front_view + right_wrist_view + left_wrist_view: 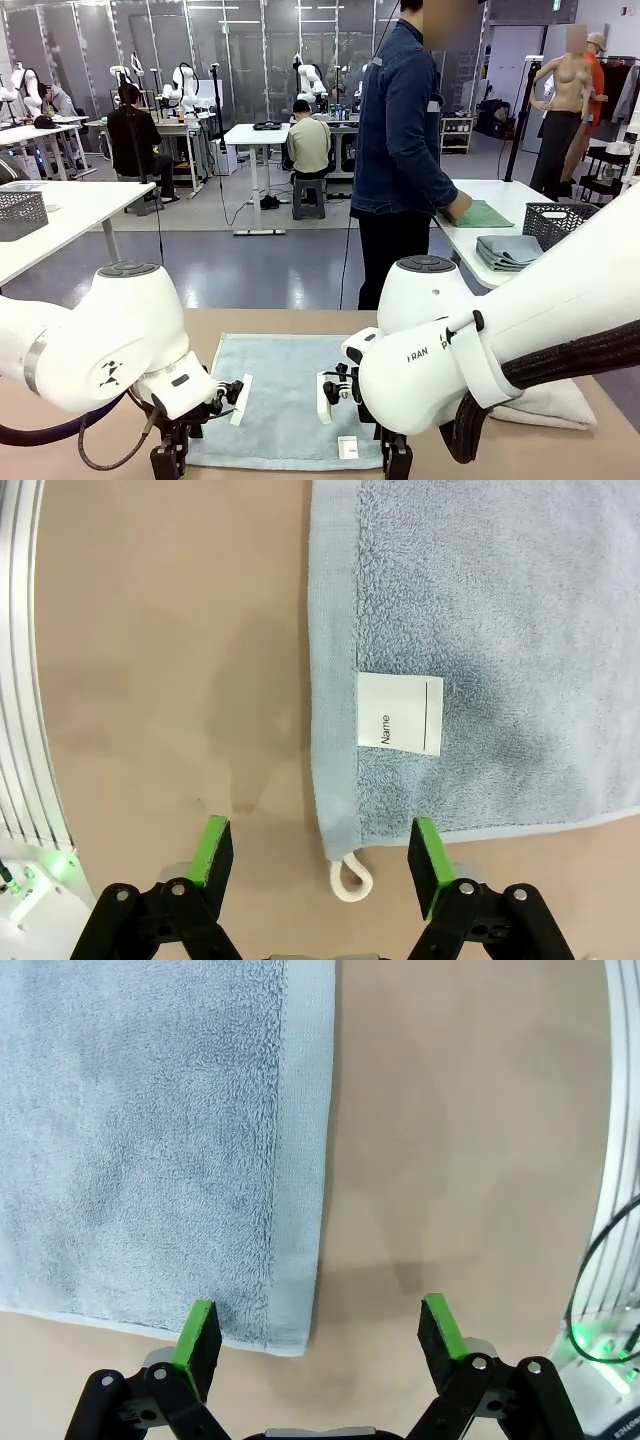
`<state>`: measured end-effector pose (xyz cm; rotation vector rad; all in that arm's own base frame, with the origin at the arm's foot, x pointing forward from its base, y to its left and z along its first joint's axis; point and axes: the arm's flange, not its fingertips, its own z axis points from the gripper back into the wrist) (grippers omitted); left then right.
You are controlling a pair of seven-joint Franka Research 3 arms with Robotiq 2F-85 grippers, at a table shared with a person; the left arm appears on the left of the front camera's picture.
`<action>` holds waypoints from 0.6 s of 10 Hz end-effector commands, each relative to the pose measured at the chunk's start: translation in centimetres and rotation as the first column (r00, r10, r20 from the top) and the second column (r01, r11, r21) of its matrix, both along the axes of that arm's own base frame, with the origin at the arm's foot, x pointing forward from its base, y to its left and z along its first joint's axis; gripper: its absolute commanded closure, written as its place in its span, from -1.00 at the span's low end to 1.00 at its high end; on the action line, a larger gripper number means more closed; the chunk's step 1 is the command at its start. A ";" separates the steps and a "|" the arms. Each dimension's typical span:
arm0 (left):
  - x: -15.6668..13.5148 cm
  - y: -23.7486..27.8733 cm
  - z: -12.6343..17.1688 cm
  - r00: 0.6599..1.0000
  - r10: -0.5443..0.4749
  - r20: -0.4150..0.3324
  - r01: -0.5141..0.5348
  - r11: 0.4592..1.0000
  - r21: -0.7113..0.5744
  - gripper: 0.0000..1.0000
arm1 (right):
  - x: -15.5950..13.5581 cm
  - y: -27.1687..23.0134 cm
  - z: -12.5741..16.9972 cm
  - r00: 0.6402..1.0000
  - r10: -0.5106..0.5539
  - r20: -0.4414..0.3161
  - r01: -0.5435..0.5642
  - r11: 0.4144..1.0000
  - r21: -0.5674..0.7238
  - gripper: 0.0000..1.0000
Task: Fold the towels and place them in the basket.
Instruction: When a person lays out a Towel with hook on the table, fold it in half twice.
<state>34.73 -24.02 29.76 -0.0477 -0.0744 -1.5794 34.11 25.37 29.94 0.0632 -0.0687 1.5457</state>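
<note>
A pale blue towel [285, 400] lies flat on the tan table between my two arms. In the left wrist view, my left gripper [320, 1332] is open just above the table, and one near corner of the towel [150, 1140] lies between its green pads. My right gripper [322, 855] is open over the other near corner of the towel [500, 630], beside a white "Name" label [400, 712] and a white hanging loop [350, 880]. Both grippers hang low at the table's front edge, the left gripper [165, 462] and the right gripper [397, 462]. A dark mesh basket [555, 222] stands on the far right table.
A person stands at that far right table with a hand on a green towel [483, 213], next to a stack of folded grey towels [508, 250]. A folded whitish towel [550, 405] lies under my right arm. Another mesh basket [22, 212] sits on a table at far left.
</note>
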 end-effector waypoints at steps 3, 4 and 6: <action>-1.3 1.0 -0.9 1.000 -0.017 0.000 0.017 0.999 -0.029 -1.00 | -1.7 -0.9 -1.5 1.000 -0.025 0.007 0.025 1.000 0.005 -0.76; -1.3 1.0 -0.9 1.000 -0.017 -0.003 0.017 1.000 -0.023 -0.90 | -1.6 -0.8 -1.7 1.000 -0.025 0.006 0.025 1.000 0.010 -0.76; -1.3 0.9 -1.0 1.000 -0.017 -0.010 0.017 1.000 -0.013 0.29 | -1.6 -0.9 -1.8 1.000 -0.021 0.010 0.020 1.000 0.016 -0.76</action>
